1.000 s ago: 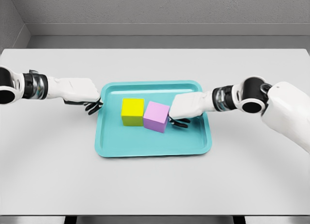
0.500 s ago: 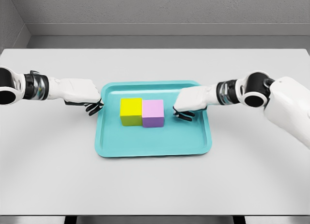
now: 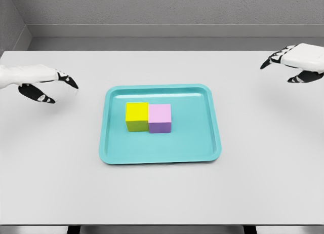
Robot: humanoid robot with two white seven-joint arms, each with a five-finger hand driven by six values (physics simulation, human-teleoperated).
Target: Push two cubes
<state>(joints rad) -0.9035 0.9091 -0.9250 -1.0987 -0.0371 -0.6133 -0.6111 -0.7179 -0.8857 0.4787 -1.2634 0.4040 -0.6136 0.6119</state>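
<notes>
White table (image 3: 162,198) closest of all, with its front edge running straight along the bottom. Then a wide strip of plain table top, good room for moving.

Next, a blue-green tray (image 3: 162,160), lying flat near the middle of the table. Low raised rim all the way round, with soft round corners. Near rim well back from the table's front edge.

Inside the tray, two cubes side by side, touching along one flat face. Yellow cube (image 3: 136,116) on the left, light purple cube (image 3: 160,117) on the right. Front faces lined up almost evenly. Both sitting flat on the tray floor, a bit to the left of the middle and a bit toward the far rim. Open tray floor all around them, most of it on the right and at the near side. No cube touching the rim.

Farther back, plain table top on both sides of the tray.

Left hand (image 3: 38,82) out by the left edge, well apart from the tray. Fingers spread, holding nothing. Right hand (image 3: 293,62) out by the far right edge, also well apart from the tray. Fingers spread too, holding nothing.

Farthest away, the table's back edge, then a grey wall (image 3: 162,8).
</notes>
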